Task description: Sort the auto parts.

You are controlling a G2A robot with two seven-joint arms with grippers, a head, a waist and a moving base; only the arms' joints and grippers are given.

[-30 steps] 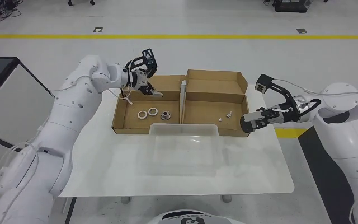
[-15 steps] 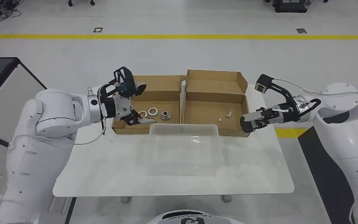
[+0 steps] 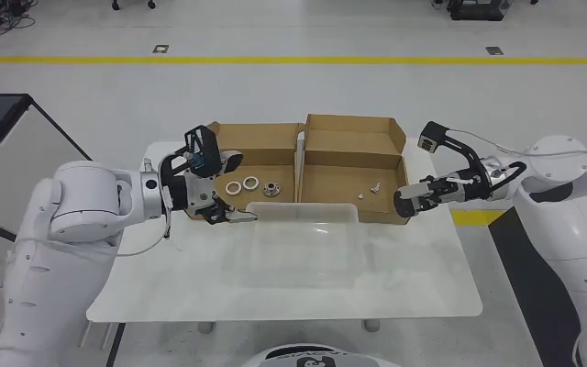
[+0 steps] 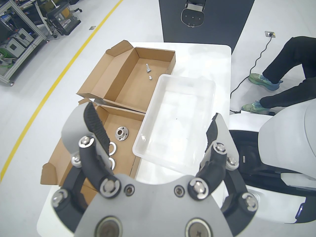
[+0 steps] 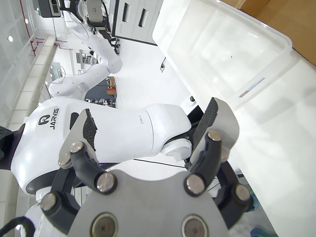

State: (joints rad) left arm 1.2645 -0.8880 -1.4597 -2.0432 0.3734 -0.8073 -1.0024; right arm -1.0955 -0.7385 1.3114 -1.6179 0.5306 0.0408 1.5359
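Two white washers (image 3: pixel 235 187) (image 3: pixel 250 183) and a metal flange (image 3: pixel 271 190) lie in the left cardboard box (image 3: pixel 194 188). Two small bolts (image 3: pixel 373 188) lie in the right cardboard box (image 3: pixel 353 147). A clear plastic tray (image 3: pixel 303 209) stands in front of both boxes with nothing in it. My left gripper (image 3: pixel 227 215) hovers open over the left box's front wall, by the tray's corner. In the left wrist view the left gripper (image 4: pixel 153 119) holds nothing, with the flange (image 4: pixel 121 133) and tray (image 4: pixel 187 80) beyond it. My right gripper (image 3: pixel 401 204) (image 5: pixel 150 114) is open and holds nothing, beside the right box's outer front corner.
The white table (image 3: pixel 413 266) has bare surface in front of the tray and to its right. A cardboard flap (image 3: pixel 299 147) stands up between the two boxes. The tray (image 5: pixel 237 13) lies ahead of the right gripper.
My left arm has swung from the back of the left box toward its front, rising beside the tray's corner. The right arm has not moved.
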